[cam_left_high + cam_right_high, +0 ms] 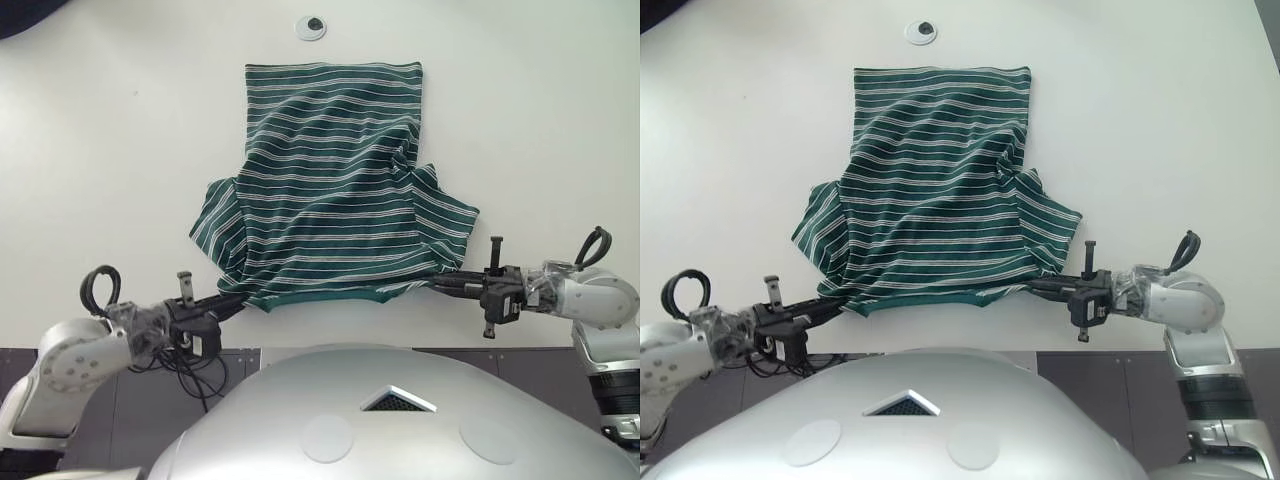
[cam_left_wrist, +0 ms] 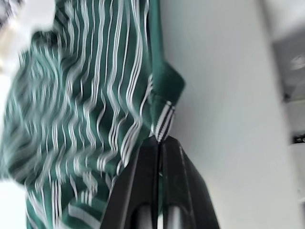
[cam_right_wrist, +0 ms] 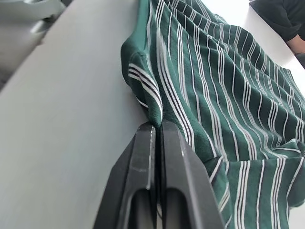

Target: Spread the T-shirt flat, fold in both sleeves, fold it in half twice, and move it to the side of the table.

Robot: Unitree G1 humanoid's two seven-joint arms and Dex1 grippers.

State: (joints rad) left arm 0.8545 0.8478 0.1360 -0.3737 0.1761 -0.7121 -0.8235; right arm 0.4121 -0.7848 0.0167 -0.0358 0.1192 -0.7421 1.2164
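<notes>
A dark green T-shirt with thin white stripes lies on the white table, its far part flat, its near part bunched with sleeves sticking out both sides. My left gripper is shut on the T-shirt's near left corner. On the opposite side, my right gripper is shut on the near right corner. Both pinched corners sit near the table's front edge.
A small round grey disc sits on the table beyond the shirt's far edge. Bare white tabletop lies left and right of the shirt. The table's front edge runs just behind both grippers.
</notes>
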